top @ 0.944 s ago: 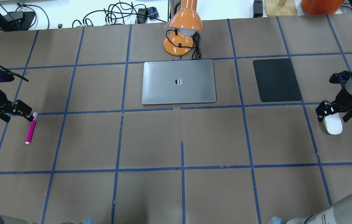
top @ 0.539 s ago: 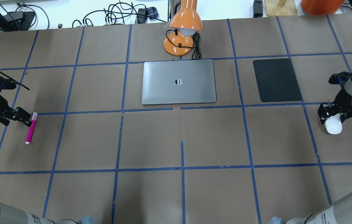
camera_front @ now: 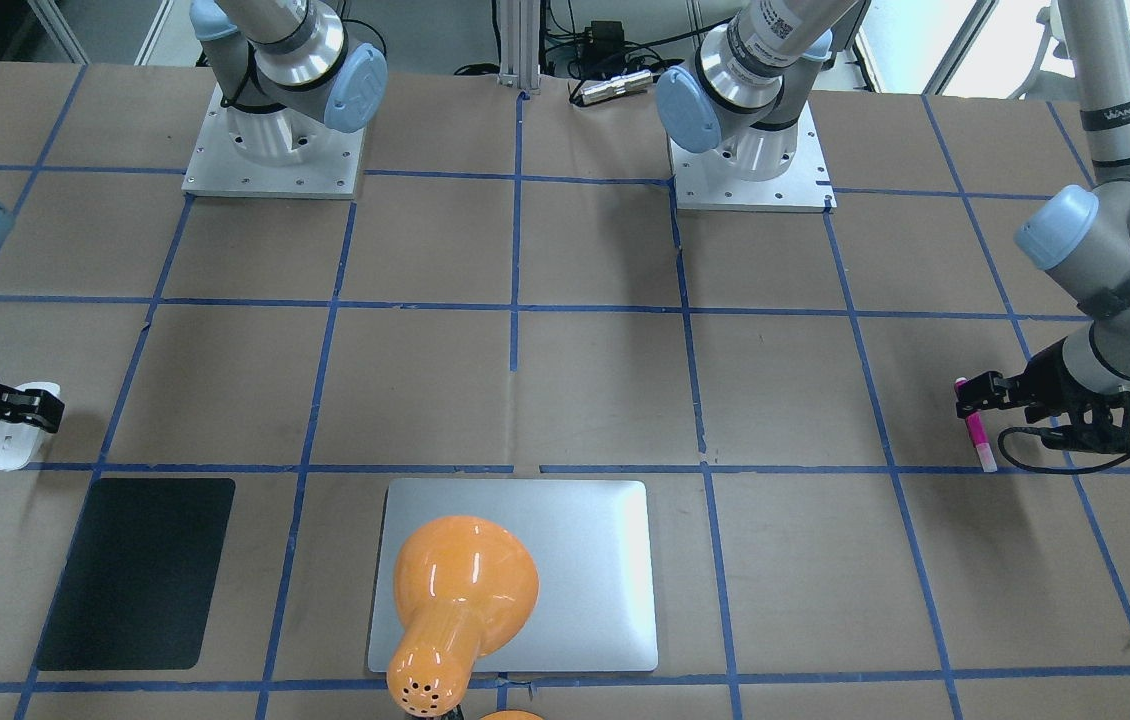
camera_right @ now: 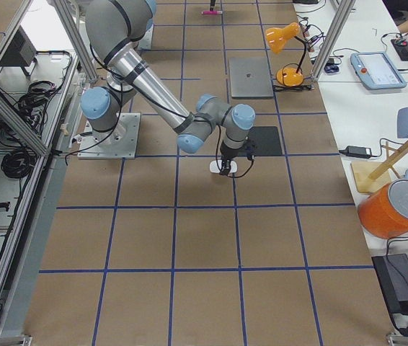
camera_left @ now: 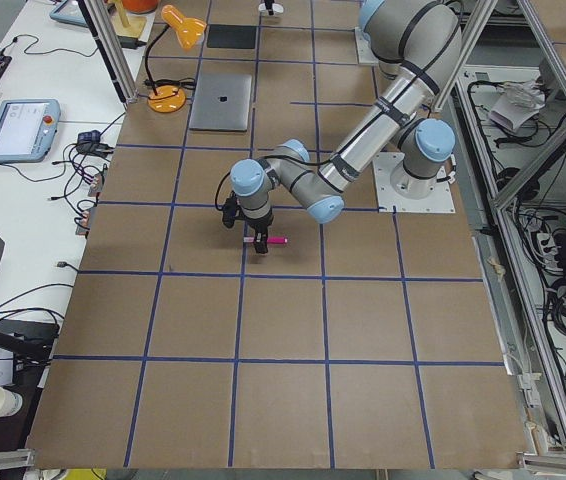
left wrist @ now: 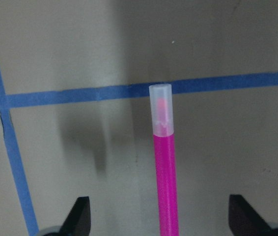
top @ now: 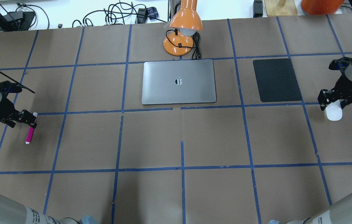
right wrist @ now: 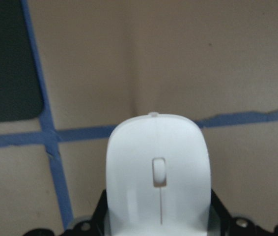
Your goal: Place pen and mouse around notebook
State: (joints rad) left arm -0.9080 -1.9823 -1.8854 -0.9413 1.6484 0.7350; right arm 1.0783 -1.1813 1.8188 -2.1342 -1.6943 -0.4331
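Observation:
The pink pen [top: 30, 133] lies flat on the table at the far left, its pale capped end [left wrist: 160, 114] pointing away. My left gripper [top: 29, 119] is open and low over the other half of the pen [left wrist: 166, 187], one finger on each side and neither touching it. The white mouse [top: 334, 112] is at the far right with my right gripper [top: 331, 101] shut on its sides; the wrist view shows the mouse [right wrist: 158, 172] filling the space between the fingers. The silver notebook [top: 179, 81] lies closed at the table's centre back, away from both grippers.
A black mat [top: 277, 80] lies right of the notebook, close to the mouse. An orange desk lamp [top: 182, 31] with a black cord stands just behind the notebook. Blue tape lines grid the brown table. Cables and gear sit beyond the far edge.
My right gripper has shut on the mouse and carried it toward the far side, nearer the black mat. My left gripper has shifted over the pen's uncapped end; the pen has stayed put.

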